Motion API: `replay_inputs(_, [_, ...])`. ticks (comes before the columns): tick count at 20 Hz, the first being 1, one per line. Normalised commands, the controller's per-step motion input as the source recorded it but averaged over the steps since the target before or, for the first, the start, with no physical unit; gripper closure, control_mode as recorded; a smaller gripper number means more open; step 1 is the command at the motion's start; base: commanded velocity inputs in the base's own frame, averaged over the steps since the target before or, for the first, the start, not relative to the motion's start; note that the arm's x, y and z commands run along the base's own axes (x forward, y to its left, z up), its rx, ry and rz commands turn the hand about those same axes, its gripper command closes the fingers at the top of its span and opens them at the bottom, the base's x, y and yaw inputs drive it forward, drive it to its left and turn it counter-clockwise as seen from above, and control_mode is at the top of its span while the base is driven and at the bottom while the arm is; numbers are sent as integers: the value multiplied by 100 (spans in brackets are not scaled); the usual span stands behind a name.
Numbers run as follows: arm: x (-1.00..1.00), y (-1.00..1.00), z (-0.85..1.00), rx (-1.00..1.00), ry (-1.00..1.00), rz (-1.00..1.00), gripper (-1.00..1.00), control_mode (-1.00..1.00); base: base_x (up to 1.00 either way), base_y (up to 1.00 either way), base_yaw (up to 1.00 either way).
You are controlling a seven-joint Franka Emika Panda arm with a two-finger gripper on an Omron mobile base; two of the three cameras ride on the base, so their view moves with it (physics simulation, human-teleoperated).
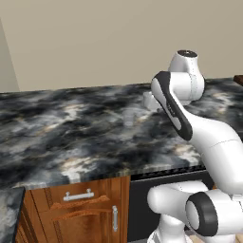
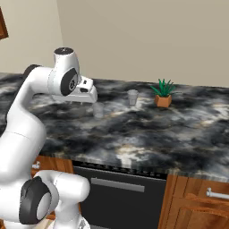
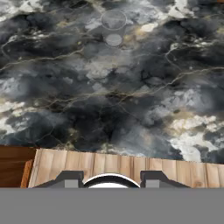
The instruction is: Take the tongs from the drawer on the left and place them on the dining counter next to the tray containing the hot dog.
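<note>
Hand view, and nearest to you are the two dark finger tips of the gripper [image 3: 109,180] poking up at the bottom, set well apart with nothing between them, so the jaws stand open and empty. Just past them runs a strip of pale wood planks [image 3: 122,164], then the edge of the black-and-grey marbled counter [image 3: 109,100], and far up the stone a clear glass [image 3: 113,26] stands upright.

Swing to the left base view: low in front of you is the reddish-brown drawer [image 1: 78,195] with its horizontal silver bar handle, sitting flush and closed under the counter [image 1: 71,133] edge, a cabinet door with a vertical handle [image 1: 114,218] just beneath it. You cannot see the tongs, so where they are I cannot tell.

Right base view now: the black oven front [image 2: 120,197] sits under the counter [image 2: 179,134], the white arm bends over the stone with its hand [image 2: 85,91] hanging above the surface. Two clear glasses [image 2: 98,109] stand beyond it, and farther right a small green plant in an orange pot [image 2: 163,95].
</note>
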Motion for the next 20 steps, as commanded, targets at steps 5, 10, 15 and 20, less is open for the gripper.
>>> replay_inputs(5, [-47,1,0,0,0,5,-100,-100,0,0,0])
replay_inputs(10, [-45,39,-1,0,0,41,-100,-100,0,0,0])
replay_inputs(15, [-30,68,-3,-17,0,57,-100,-100,0,0,0])
replay_inputs(20, [-11,74,0,-32,0,61,-100,-100,0,0,0])
